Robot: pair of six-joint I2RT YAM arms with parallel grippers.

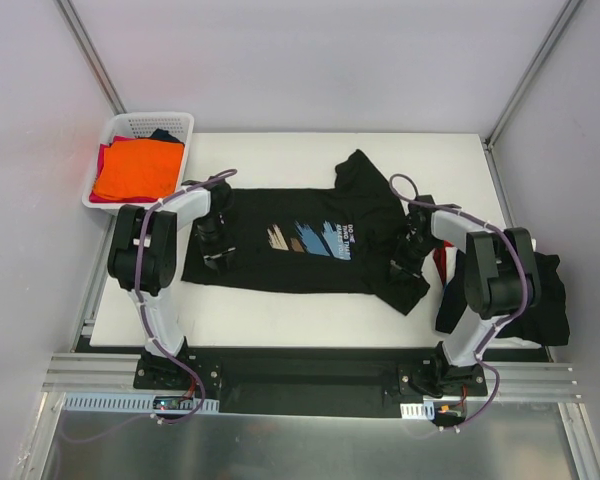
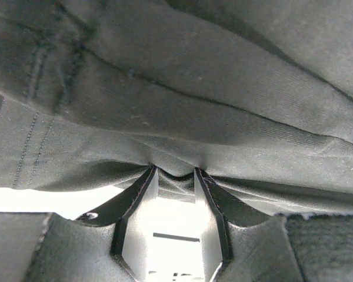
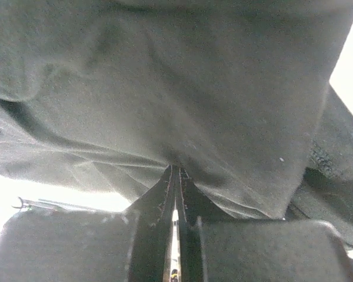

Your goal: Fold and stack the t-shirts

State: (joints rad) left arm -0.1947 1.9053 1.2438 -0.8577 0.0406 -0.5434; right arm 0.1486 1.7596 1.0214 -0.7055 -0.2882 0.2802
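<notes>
Left fingers (image 2: 129,202) pinch the left end of the black t-shirt (image 1: 310,240) on the surface (image 1: 280,310). Right fingers (image 3: 159,198) clamp its right end.

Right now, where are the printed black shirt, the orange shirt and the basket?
printed black shirt (image 1: 310,240), top view, on its brush-stroke print
orange shirt (image 1: 135,172), top view, middle of its cloth
basket (image 1: 150,122), top view, on its far wall

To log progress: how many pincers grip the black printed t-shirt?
2. The left pincer pinches the t-shirt at its hem end; the right pincer at its sleeve end. Neither is hidden.
</notes>
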